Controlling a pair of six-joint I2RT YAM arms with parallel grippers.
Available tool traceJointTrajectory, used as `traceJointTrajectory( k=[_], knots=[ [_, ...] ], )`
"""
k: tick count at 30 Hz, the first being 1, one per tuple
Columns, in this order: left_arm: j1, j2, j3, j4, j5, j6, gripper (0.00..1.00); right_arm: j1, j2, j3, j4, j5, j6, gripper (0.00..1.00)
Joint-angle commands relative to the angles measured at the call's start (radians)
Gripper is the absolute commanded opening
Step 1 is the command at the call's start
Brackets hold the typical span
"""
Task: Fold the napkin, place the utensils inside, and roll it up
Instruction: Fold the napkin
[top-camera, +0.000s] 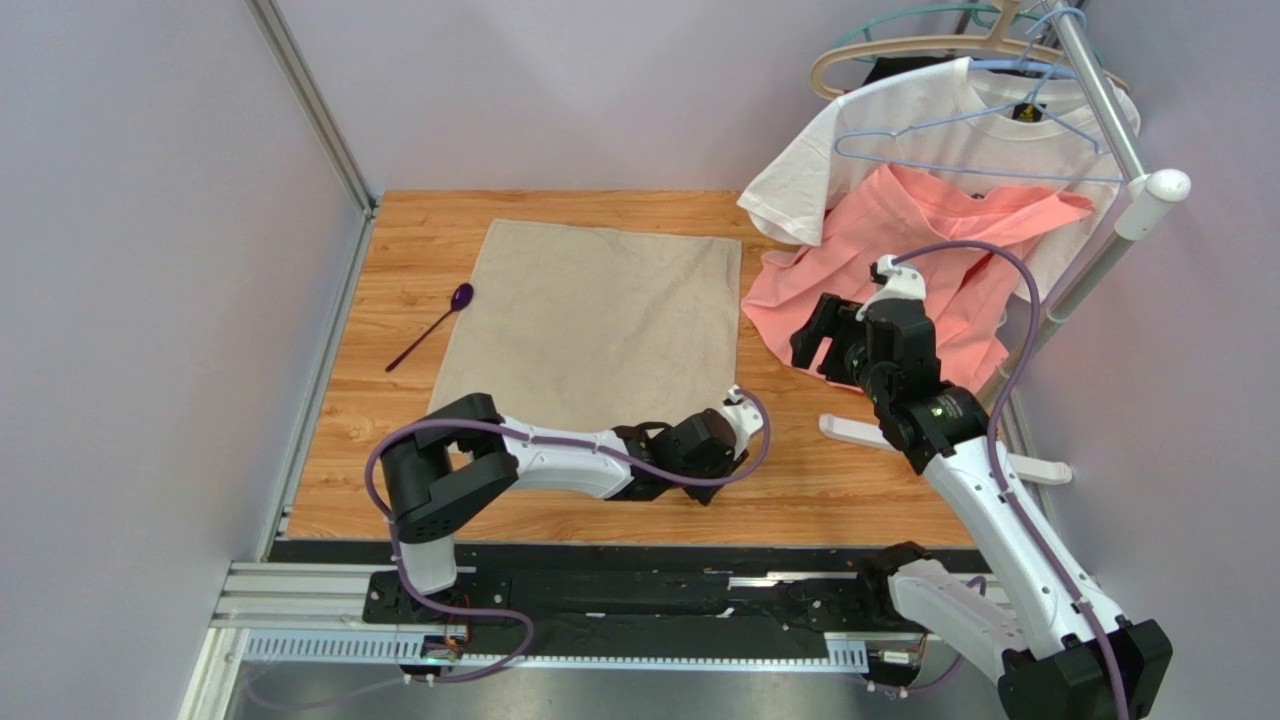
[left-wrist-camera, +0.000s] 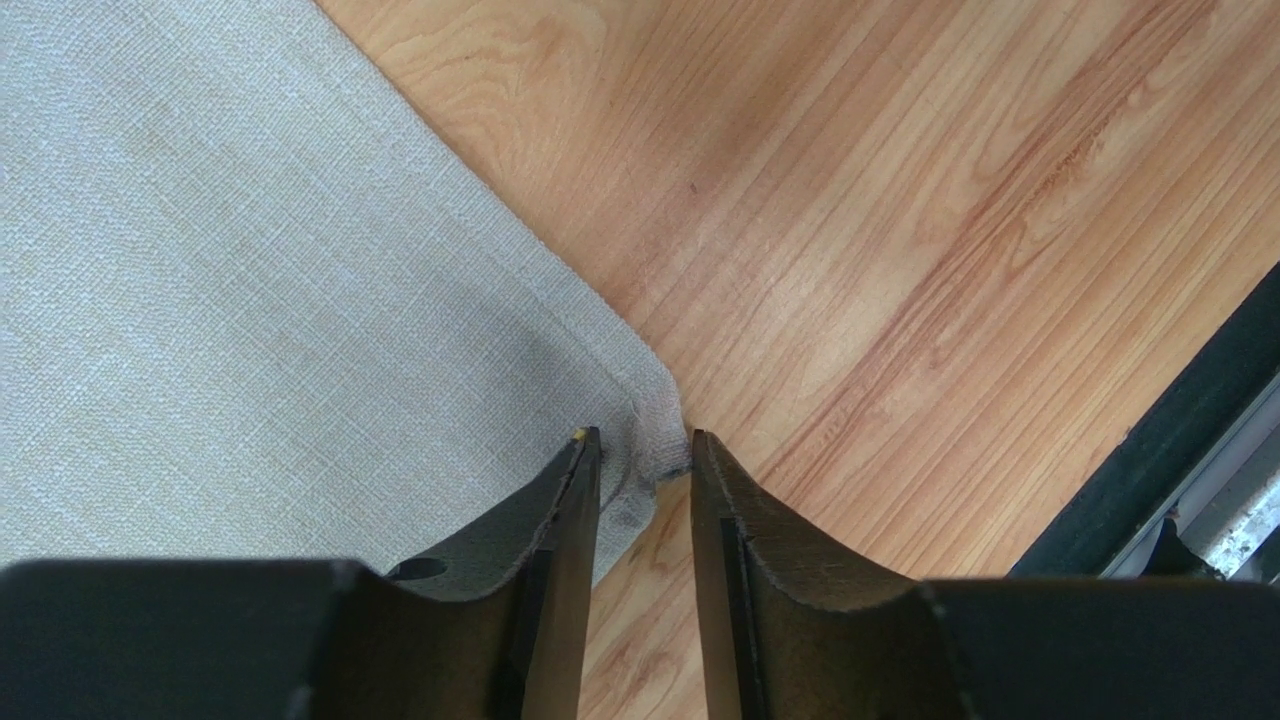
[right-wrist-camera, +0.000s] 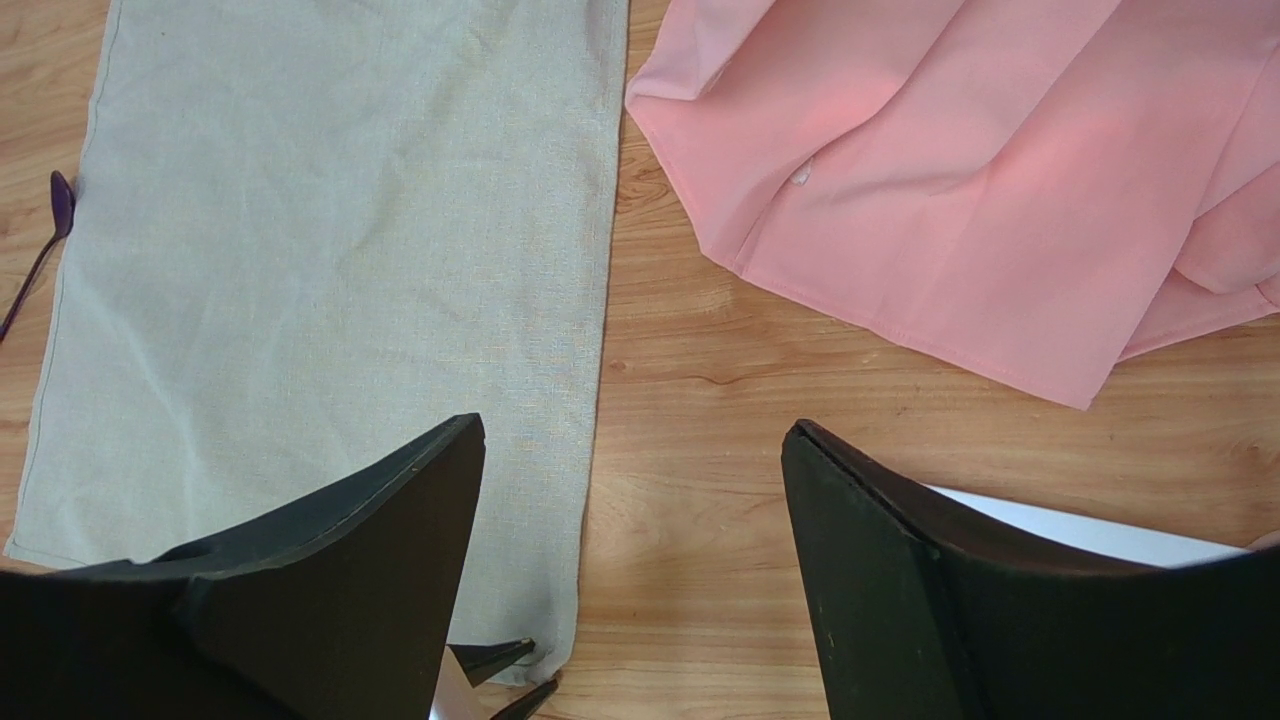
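My L pincer (left-wrist-camera: 646, 444) sits low at the near-R corner of the napkin (left-wrist-camera: 226, 300). Fingers are narrow w/ the corner bunched btwn them; can't tell if it's clamped. Napkin lies flat on the wood table (left-wrist-camera: 932, 195), spread away from me. My R pincer (right-wrist-camera: 631, 426) hangs above bare wood btwn napkin & pink garment (right-wrist-camera: 977, 165), fingers wide apart, nothing in them. Spoon (top-camera: 427, 332) lies just beside the napkin's L edge, toward the far corner. White T-shirt (top-camera: 902, 135) is far R, behind the pink one.
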Motion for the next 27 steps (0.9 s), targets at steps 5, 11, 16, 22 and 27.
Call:
traceJointTrajectory(
  k=[5,11,16,22,27],
  knots=[
    [-0.028,0.028,0.055,-0.026,-0.012,0.007,0.23,-0.008,-0.013,-0.005,0.045,-0.003,0.014,0.77],
    [-0.074,0.017,0.069,0.029,0.038,0.052,0.00,-0.006,-0.007,0.010,0.036,0.017,0.004,0.77],
    [-0.117,0.047,0.153,0.061,0.155,0.053,0.00,-0.006,-0.001,0.044,-0.002,0.071,-0.012,0.77],
    [-0.168,0.074,0.247,0.073,0.241,-0.006,0.00,-0.008,-0.015,0.076,-0.036,0.103,-0.022,0.77],
    [-0.162,0.025,0.217,0.064,0.200,-0.043,0.00,-0.009,-0.019,0.096,-0.051,0.106,-0.024,0.77]
  ],
)
